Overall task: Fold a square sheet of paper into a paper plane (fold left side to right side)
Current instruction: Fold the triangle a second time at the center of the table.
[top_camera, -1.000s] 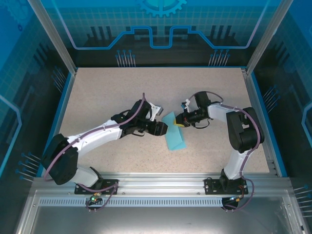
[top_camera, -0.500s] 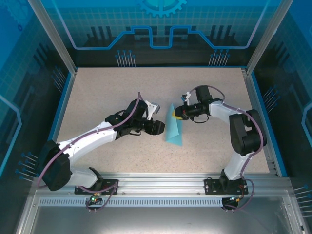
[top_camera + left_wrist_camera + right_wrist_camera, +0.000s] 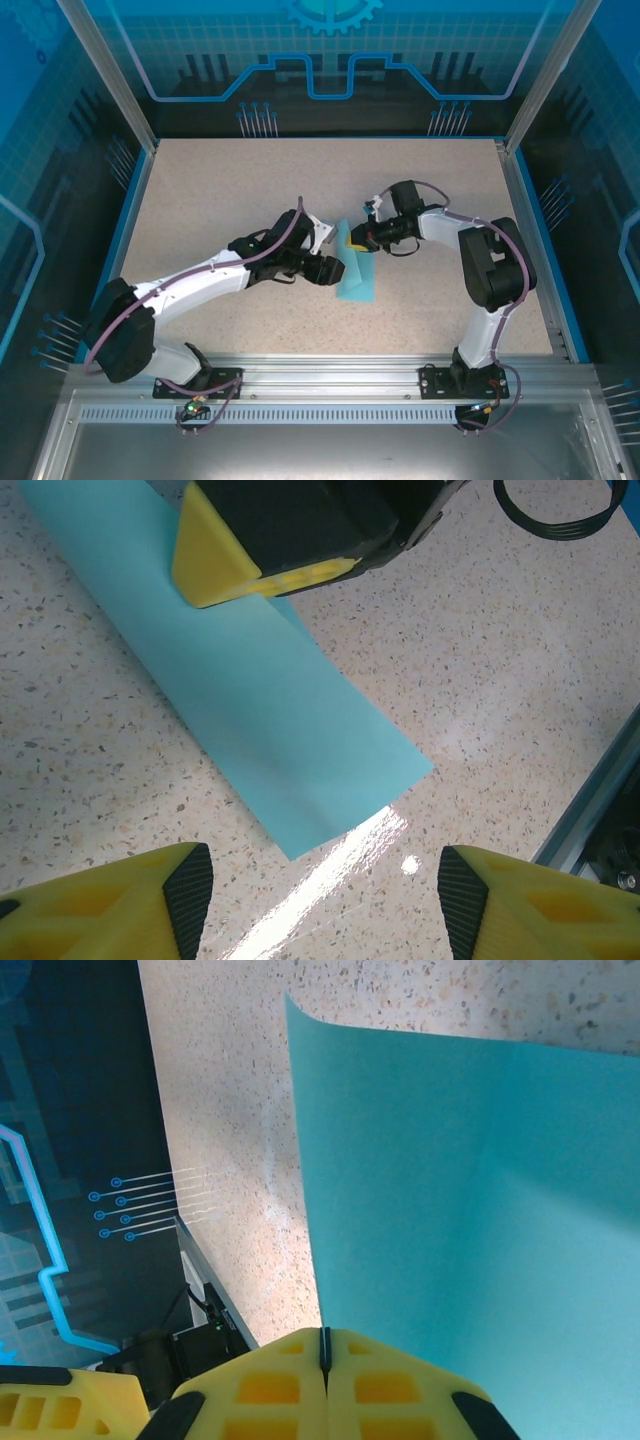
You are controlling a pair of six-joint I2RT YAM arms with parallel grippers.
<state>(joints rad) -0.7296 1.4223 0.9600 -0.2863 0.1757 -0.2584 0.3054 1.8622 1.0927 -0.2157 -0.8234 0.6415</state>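
- Item: square sheet of paper [image 3: 356, 272], turquoise. It lies on the table [image 3: 220, 190] just off centre toward 4 o'clock, between the two grippers.
- Form, top view: a narrow oblong running from 12 to 6 o'clock rather than a full square. Its 12 o'clock end is raised off the surface.
- Form, left wrist view: the sheet [image 3: 270, 710] is a long band with a soft curve along one long side. No sharp, flattened crease can be made out.
- Right gripper [image 3: 358, 243]: sits at the sheet's 12 o'clock end. Its fingers are pressed together in its own view [image 3: 323, 1360], with the sheet [image 3: 450, 1210] running up from the seam, so it appears to pinch the paper's edge. From the left wrist it [image 3: 215, 565] rests over the band's far end.
- Left gripper [image 3: 335, 268]: just beside the sheet at its 9 o'clock side, jaws parted and holding nothing. Its fingertips [image 3: 190, 900] hang above bare table short of the paper's near corner.
- Progress, judged: the left-to-right fold seems under way, carried over but not pressed down.
- Outstanding: flattening that crease, then every later fold. No pointed nose, wings or dart shape are present.
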